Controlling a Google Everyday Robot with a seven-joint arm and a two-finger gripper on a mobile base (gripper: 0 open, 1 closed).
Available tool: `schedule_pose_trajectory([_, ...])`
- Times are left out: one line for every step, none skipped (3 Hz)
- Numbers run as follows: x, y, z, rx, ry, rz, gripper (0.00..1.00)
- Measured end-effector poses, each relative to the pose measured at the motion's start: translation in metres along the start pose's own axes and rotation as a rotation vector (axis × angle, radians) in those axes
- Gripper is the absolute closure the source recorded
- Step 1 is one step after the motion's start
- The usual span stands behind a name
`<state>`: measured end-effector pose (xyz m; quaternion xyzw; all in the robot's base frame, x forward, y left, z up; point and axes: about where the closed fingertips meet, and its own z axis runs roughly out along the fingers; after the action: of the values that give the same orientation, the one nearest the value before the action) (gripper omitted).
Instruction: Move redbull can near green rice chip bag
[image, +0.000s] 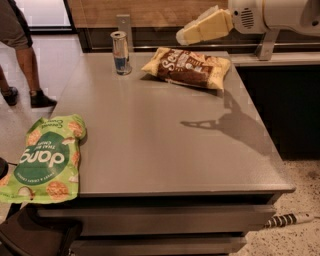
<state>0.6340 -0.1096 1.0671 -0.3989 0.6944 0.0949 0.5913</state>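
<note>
The redbull can (120, 52) stands upright at the far left of the grey table (165, 150), silver and blue with a pull-tab top. The green rice chip bag (45, 160) lies flat at the table's near left corner, hanging partly over the edge. My gripper (187, 34) is in the air above the table's far edge, to the right of the can and above the yellow and brown chip bag. It holds nothing and is well apart from the can.
A yellow and brown chip bag (187, 67) lies at the far middle of the table, right of the can. A person's legs (22, 55) stand on the floor at the far left. A dark counter (280, 100) borders the table's right side.
</note>
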Motion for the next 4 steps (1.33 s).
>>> schedule_pose_trajectory([0.000,-0.001,0.001,0.001,-0.001,0.000,0.00])
schedule_pose_trajectory([0.002,-0.031,0.045,0.030,-0.024,0.005,0.00])
schedule_pose_trajectory([0.003,-0.059,0.115,0.036,-0.058,0.018,0.00])
schedule_pose_trajectory([0.001,-0.065,0.169,0.030,-0.082,0.046,0.00])
